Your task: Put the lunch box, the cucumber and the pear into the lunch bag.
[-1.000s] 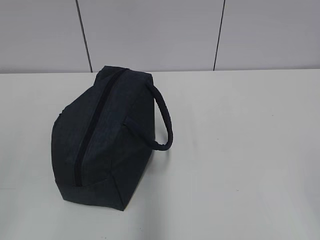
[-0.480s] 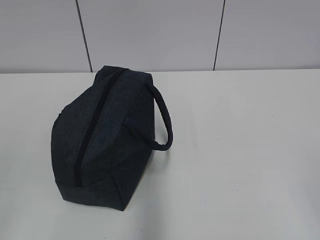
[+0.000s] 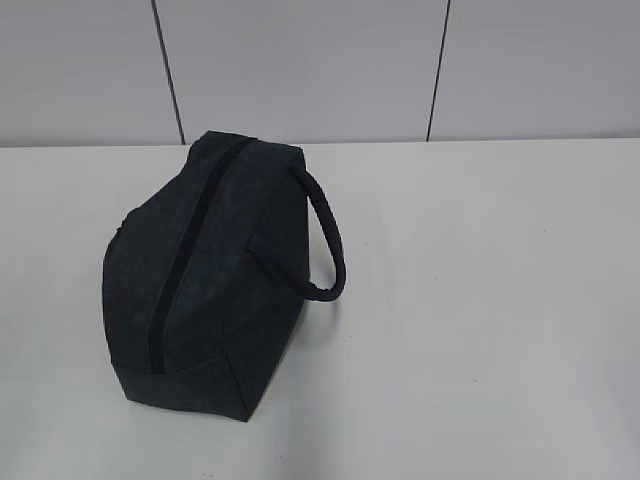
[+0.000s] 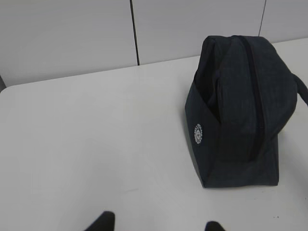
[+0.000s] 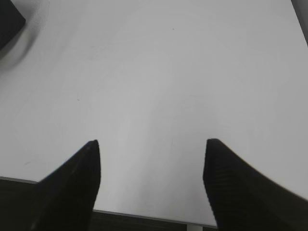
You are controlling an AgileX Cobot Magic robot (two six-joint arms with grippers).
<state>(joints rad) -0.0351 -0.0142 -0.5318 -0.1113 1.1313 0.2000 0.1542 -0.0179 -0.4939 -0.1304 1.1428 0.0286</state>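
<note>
The dark navy lunch bag (image 3: 205,270) stands on the white table (image 3: 480,300), left of the middle, with its zipper (image 3: 185,250) closed along the top and its padded loop handle (image 3: 330,240) hanging to the right. It also shows in the left wrist view (image 4: 240,106), with a small round white logo (image 4: 198,133) on its end. A corner of the bag (image 5: 9,21) shows in the right wrist view. My left gripper (image 4: 156,226) is open and empty, well short of the bag. My right gripper (image 5: 151,159) is open and empty over the table's front edge. The lunch box, cucumber and pear are out of view.
A grey panelled wall (image 3: 300,70) stands behind the table. The table's near edge (image 5: 144,216) lies just under my right gripper. Neither arm shows in the exterior view.
</note>
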